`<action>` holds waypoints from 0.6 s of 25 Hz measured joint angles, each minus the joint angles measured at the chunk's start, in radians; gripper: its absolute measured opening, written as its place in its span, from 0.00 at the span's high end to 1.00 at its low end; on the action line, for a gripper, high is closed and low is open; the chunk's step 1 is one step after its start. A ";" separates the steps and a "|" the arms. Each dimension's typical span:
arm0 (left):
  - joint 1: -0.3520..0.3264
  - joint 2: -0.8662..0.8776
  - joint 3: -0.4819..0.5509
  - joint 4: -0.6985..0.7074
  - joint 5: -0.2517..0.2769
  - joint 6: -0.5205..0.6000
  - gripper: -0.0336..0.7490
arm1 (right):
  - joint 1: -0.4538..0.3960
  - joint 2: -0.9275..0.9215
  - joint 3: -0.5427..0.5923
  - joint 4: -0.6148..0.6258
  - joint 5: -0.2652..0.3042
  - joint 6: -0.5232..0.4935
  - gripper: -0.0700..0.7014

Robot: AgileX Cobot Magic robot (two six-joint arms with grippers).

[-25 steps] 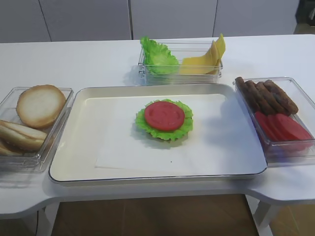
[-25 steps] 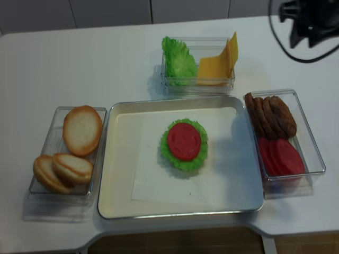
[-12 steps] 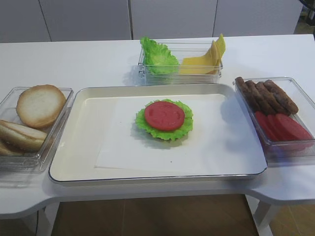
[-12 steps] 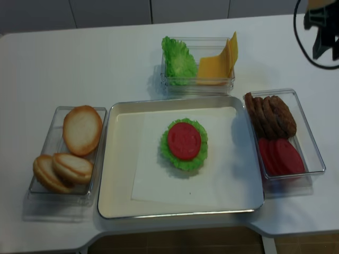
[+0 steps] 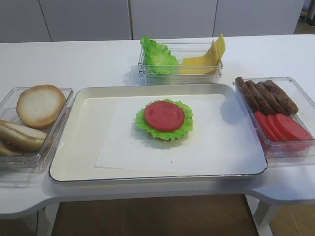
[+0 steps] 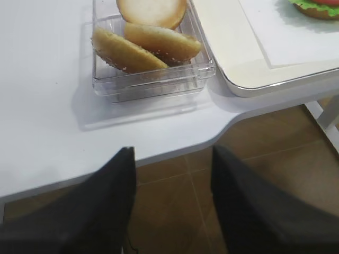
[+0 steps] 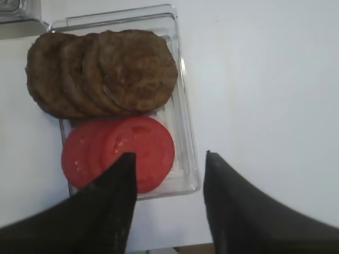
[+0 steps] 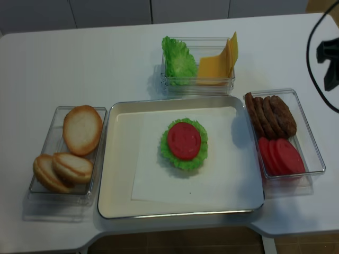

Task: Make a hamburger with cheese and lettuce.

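A white worktop (image 5: pixel 88 61) is shown from above. At its near centre a tray (image 5: pixel 74 147) lined with white paper (image 5: pixel 123 147) is seen; the hamburger (image 5: pixel 164 119), a tomato slice on a ruffled lettuce (image 5: pixel 184 129), is placed at the tray's middle. To the left a clear box (image 8: pixel 50 153) of buns (image 8: pixel 82 129) is set; to the right a box of patties (image 8: pixel 271 115) and tomato slices (image 8: pixel 280 157). Behind the tray, a box holding a bunchy leaf (image 5: pixel 157 56) and the cheese (image 5: pixel 202 63) is found. The left tool (image 6: pixel 172 159) is held released beyond the worktop's near edge, the right tool (image 7: pixel 169 156) released above the tomato box's outer corner; nothing is grasped.
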 joint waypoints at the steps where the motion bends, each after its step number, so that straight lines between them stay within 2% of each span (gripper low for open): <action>1: 0.000 0.000 0.000 0.000 0.000 0.000 0.52 | 0.000 -0.032 0.028 0.000 0.000 0.002 0.49; 15: 0.000 0.000 0.000 0.000 0.000 0.000 0.52 | 0.000 -0.513 0.418 -0.006 0.008 0.036 0.49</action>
